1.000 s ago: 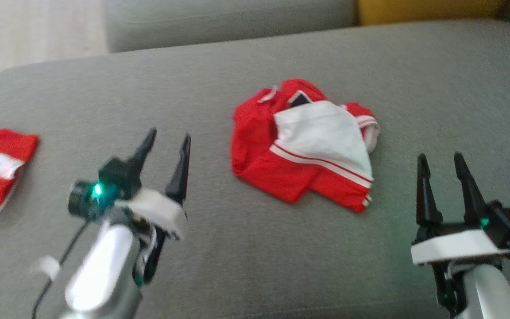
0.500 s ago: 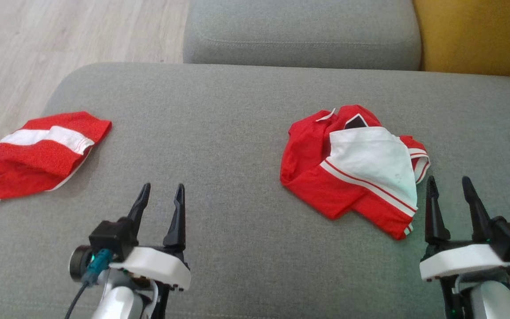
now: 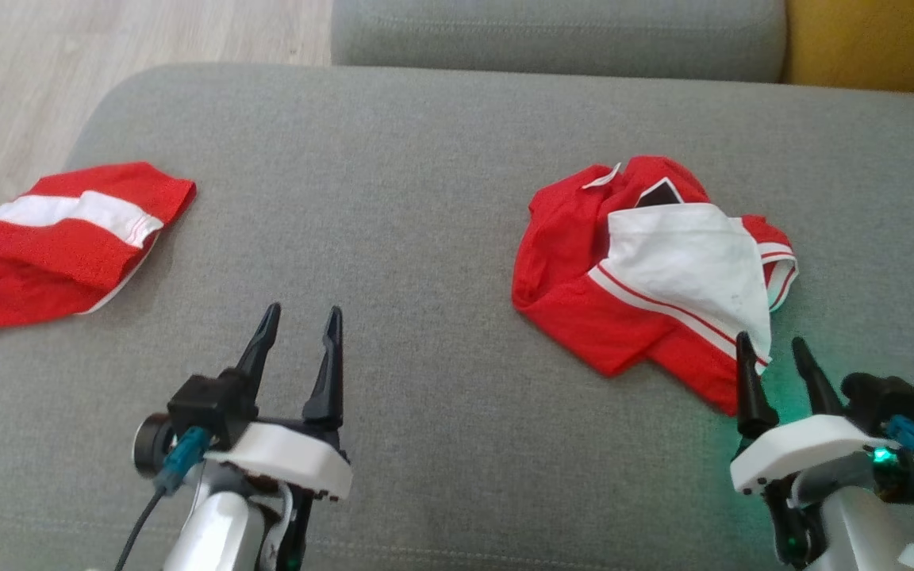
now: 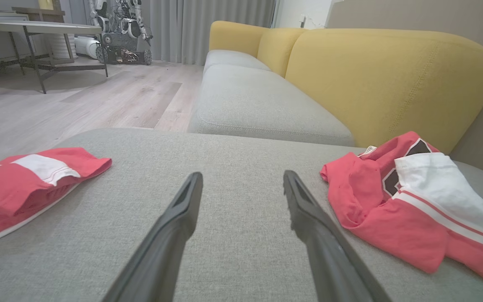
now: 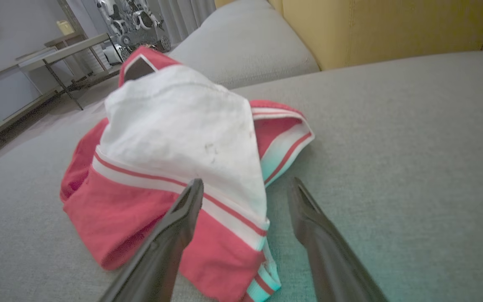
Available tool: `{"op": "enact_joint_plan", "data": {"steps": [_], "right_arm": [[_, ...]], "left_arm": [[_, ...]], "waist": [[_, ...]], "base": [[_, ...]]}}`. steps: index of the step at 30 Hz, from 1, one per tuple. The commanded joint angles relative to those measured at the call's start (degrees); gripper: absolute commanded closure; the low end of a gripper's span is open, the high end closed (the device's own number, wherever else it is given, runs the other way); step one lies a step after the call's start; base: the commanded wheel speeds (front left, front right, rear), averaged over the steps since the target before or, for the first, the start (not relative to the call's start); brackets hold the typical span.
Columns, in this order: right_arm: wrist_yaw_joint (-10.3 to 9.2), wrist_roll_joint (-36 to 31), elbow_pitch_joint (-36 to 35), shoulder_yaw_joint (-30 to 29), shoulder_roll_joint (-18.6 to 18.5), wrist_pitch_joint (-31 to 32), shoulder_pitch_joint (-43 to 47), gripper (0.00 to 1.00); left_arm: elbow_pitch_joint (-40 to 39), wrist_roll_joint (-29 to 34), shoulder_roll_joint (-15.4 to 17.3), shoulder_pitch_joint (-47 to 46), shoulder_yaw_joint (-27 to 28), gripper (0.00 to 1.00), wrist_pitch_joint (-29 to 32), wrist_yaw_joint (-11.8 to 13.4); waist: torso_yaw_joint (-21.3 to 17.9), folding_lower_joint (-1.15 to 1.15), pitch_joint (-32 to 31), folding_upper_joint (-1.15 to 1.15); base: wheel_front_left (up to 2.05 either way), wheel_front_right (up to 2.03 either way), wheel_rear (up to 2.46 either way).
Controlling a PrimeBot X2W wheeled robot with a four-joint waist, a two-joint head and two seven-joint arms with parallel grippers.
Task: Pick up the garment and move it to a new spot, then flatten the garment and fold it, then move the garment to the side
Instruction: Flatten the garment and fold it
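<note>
Nearby, at the lower right of the head view, the right jaws stand wide apart with nothing between them, low over the near right part of the grey cushion (image 3: 441,396). Their fingers (image 5: 162,251) straddle the closest corner of the garment (image 3: 647,277): in the right wrist view one finger crosses the red hem with its white stripes, while the other lies over bare cushion just beside it. Whether either finger touches the cloth I cannot tell.

The left jaws are just as wide open and empty, their fingers (image 4: 170,235) pointing across bare cushion, well apart from any cloth.

A little farther on, the garment lies crumpled on the right half of the cushion, red with a white panel on top and a dark patch near its far edge. Across the cushion, at its left edge, a folded garment (image 3: 68,238) in red with a white band lies flat.

Beyond the cushion come a second grey seat (image 4: 258,100) and a yellow backrest (image 4: 384,75). The wooden floor (image 4: 78,96) runs away to a table (image 4: 40,29), another robot (image 4: 120,25) and grey curtains (image 4: 208,21).
</note>
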Motion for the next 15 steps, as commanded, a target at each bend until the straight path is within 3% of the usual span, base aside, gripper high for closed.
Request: {"op": "enact_joint_plan", "data": {"steps": [1, 7, 8, 9, 15], "right_arm": [[-0.04, 1.07, 0.49, 1.91, -0.38, 0.08, -3.01, 0.0], [-0.04, 3.98, 6.97, 5.41, -0.38, -0.5, -5.82, 0.0], [-0.04, 4.71, 7.32, 6.15, -0.38, -0.9, -6.15, 0.64], [-0.04, 5.09, 7.48, 6.74, -0.38, -1.54, -6.46, 1.0], [-0.04, 5.89, 6.39, 6.89, -0.38, -4.68, -8.05, 1.0]], "left_arm": [[-1.49, 0.86, -0.31, -3.58, 1.94, 0.0, -0.7, -0.57], [-0.77, 1.86, -0.72, -4.61, 2.51, 0.0, -0.7, -1.28], [-0.65, 1.96, -0.75, -4.67, 2.6, 0.0, -0.7, -1.35], [-0.55, 2.05, -0.79, -4.72, 2.72, 0.0, -0.7, -1.42], [0.13, 2.4, -0.97, -4.39, 3.24, 0.0, -0.7, -1.62]], "waist": [[0.38, 0.0, 0.88, 0.0], [0.75, 0.0, 2.32, 0.0], [0.73, 0.0, 2.37, 0.0], [0.67, 0.0, 2.38, 0.0], [-0.15, 0.0, 1.19, 0.0]], "base": [[0.0, 0.0, 0.0], [0.0, 0.0, 0.0], [0.0, 0.0, 0.0], [0.0, 0.0, 0.0], [0.0, 0.0, 0.0]]}}
